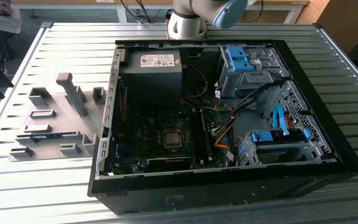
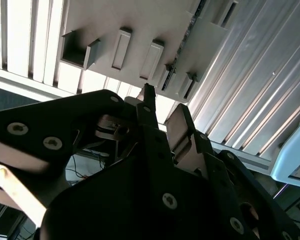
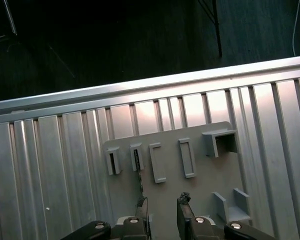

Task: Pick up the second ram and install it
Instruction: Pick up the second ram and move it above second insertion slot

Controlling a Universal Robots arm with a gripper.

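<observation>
Probably light, stiff yet fragile, the second ram (image 3: 138, 175) stands on edge ahead of the open, empty tool (image 3: 161, 202); best pinched mid-length across its flat faces.

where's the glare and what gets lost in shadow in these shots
Exterior view: the table slats glare pale, and the inside of the case is dim. Second wrist view: some slats are blown white, and the gripper is a dark backlit mass. First wrist view: reflections streak the slats, the floor is nearly black, and the holder plate is evenly lit.
</observation>
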